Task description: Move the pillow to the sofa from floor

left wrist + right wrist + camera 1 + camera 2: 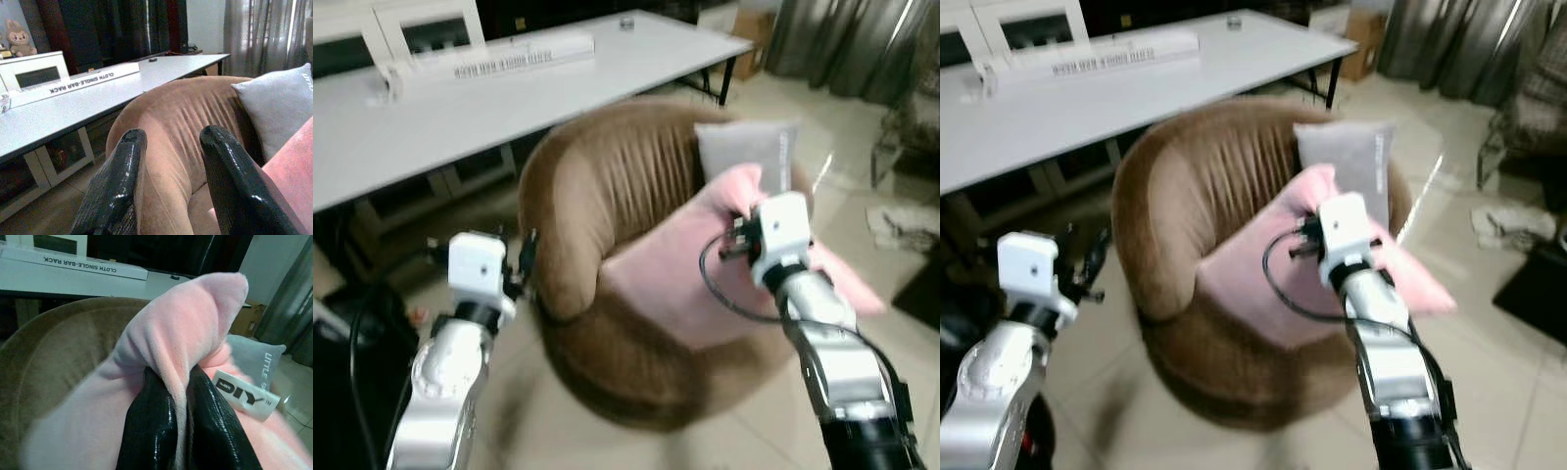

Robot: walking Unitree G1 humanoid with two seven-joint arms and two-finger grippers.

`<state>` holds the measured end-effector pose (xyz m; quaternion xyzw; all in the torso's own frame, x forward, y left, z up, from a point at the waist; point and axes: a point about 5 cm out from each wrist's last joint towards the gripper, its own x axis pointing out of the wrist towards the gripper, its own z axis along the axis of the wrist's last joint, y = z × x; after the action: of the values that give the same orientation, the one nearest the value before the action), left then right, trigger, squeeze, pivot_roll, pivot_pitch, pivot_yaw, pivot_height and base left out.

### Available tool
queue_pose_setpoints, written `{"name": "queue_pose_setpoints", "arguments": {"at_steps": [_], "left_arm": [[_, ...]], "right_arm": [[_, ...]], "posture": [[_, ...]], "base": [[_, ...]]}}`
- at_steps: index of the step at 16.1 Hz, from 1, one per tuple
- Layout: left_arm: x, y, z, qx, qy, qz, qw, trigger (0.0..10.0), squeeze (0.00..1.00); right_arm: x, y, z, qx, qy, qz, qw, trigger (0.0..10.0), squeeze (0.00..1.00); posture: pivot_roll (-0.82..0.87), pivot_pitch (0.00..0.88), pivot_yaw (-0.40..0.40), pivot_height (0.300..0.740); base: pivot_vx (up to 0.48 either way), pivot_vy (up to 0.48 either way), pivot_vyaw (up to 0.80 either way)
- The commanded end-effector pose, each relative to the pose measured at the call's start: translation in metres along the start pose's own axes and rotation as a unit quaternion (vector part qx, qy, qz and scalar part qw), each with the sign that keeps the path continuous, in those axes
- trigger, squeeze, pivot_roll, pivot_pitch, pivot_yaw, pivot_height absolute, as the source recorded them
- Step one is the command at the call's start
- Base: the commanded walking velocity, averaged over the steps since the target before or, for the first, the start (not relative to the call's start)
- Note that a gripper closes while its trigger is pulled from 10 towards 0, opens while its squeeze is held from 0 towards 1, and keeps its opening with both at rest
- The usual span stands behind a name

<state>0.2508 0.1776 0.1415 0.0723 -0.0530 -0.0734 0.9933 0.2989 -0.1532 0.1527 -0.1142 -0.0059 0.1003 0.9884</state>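
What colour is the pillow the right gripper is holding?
Pink, the pillow pinched in the right gripper; clearest in the right wrist view.

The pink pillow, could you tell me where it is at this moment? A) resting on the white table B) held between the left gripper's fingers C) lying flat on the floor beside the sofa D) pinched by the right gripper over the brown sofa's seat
D: the right gripper is shut on a fold of the pink pillow, which hangs over the seat of the brown sofa, while the left gripper is open and empty beside the sofa.
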Motion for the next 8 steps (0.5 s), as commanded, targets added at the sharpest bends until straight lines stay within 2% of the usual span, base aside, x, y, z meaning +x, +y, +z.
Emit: {"name": "queue_pose_setpoints", "arguments": {"at_steps": [1,2,6,8], "left_arm": [[0.0011,-0.0056,0.0028,0.000,-0.005,-0.010,1.000,10.0,0.00],[0.0009,-0.0059,0.0026,0.001,-0.004,-0.011,1.000,10.0,0.00],[0.0001,-0.0056,0.0022,0.000,-0.003,-0.006,1.000,10.0,0.00],[-0.0019,-0.0068,0.0005,0.006,0.005,-0.010,1.000,10.0,0.00]], "right_arm": [[0.0003,-0.0104,0.0090,-0.018,-0.022,-0.022,0.999,10.0,0.00],[0.0007,-0.0114,0.0090,-0.020,-0.023,-0.027,0.999,10.0,0.00],[0.0023,-0.0152,0.0074,-0.010,-0.020,-0.034,0.999,10.0,0.00],[0.0050,-0.0196,0.0081,-0.022,-0.022,-0.037,0.999,10.0,0.00]], "posture": [[-0.03,0.000,-0.016,0.740],[-0.01,0.000,-0.027,0.740],[-0.01,0.000,-0.034,0.740],[0.00,0.000,-0.038,0.740]], "base": [[0.375,0.000,0.80],[0.375,0.000,0.80],[0.322,0.000,0.00],[0.000,0.000,0.00]]}}
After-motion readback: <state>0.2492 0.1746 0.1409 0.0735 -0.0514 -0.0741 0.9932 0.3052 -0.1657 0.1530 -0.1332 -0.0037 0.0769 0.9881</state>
